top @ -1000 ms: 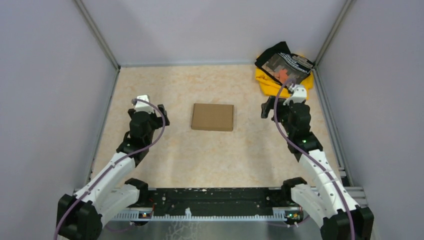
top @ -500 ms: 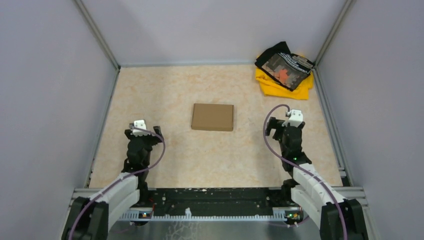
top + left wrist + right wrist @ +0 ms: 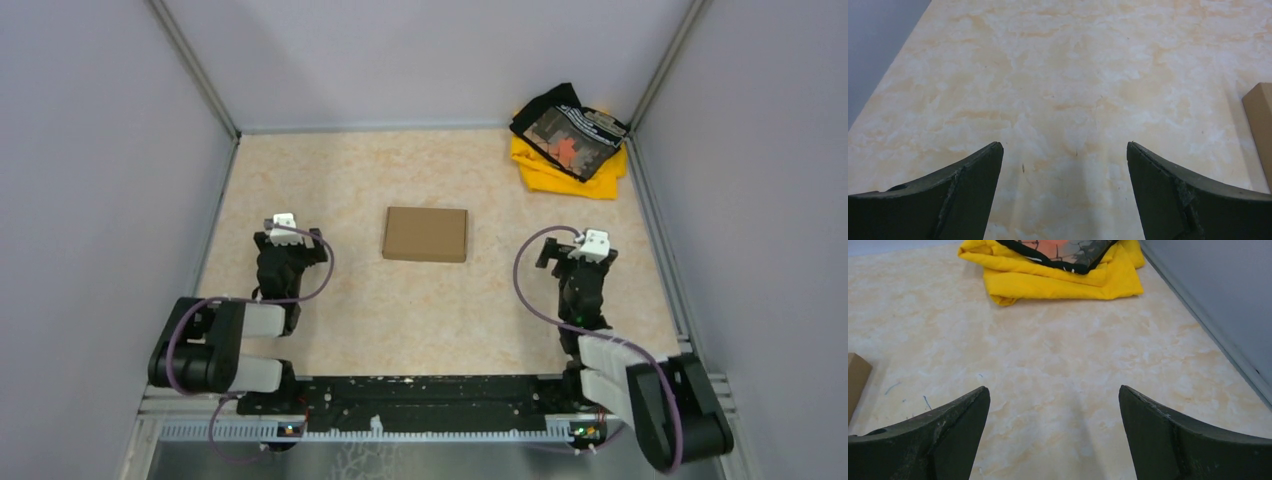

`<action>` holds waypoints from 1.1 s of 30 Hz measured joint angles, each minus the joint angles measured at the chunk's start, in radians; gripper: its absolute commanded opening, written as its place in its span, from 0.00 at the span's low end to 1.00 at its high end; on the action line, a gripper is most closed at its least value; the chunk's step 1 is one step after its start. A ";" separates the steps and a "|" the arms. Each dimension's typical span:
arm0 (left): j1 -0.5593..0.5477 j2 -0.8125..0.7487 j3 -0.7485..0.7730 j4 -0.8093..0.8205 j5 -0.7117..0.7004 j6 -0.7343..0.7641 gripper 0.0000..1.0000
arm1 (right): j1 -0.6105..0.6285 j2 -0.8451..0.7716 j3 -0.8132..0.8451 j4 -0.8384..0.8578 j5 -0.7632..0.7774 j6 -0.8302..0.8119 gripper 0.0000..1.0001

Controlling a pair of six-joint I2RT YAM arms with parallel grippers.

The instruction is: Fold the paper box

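Observation:
The paper box (image 3: 425, 234) is a plain brown cardboard rectangle lying flat and closed in the middle of the table. Its edge shows at the right of the left wrist view (image 3: 1260, 125) and at the left of the right wrist view (image 3: 855, 382). My left gripper (image 3: 290, 238) is open and empty, low over the table left of the box; its jaws (image 3: 1063, 150) stand wide apart. My right gripper (image 3: 575, 250) is open and empty, right of the box, also wide apart in the right wrist view (image 3: 1053, 392). Both arms are folded back near their bases.
A yellow and black cloth pile (image 3: 570, 140) lies in the far right corner and shows in the right wrist view (image 3: 1058, 270). Grey walls enclose the table on the left, back and right. The black base rail (image 3: 430, 400) runs along the near edge.
Both arms have drawn back toward their bases and folded down. The grippers moved away from the box toward the near edge. The box has not moved.

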State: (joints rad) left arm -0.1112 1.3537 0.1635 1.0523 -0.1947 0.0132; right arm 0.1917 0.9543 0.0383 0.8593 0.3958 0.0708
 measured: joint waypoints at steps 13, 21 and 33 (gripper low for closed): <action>0.031 0.228 0.029 0.208 0.078 0.040 0.99 | -0.006 0.500 0.003 0.479 0.058 -0.106 0.99; 0.031 0.229 0.079 0.180 0.092 0.048 0.99 | -0.047 0.534 0.063 0.472 -0.007 -0.113 0.99; 0.031 0.229 0.083 0.175 0.095 0.052 0.99 | -0.078 0.533 0.100 0.394 -0.084 -0.104 0.99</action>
State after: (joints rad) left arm -0.0803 1.5829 0.2466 1.2270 -0.0998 0.0650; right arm 0.1135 1.4876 0.1387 1.2530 0.3122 -0.0334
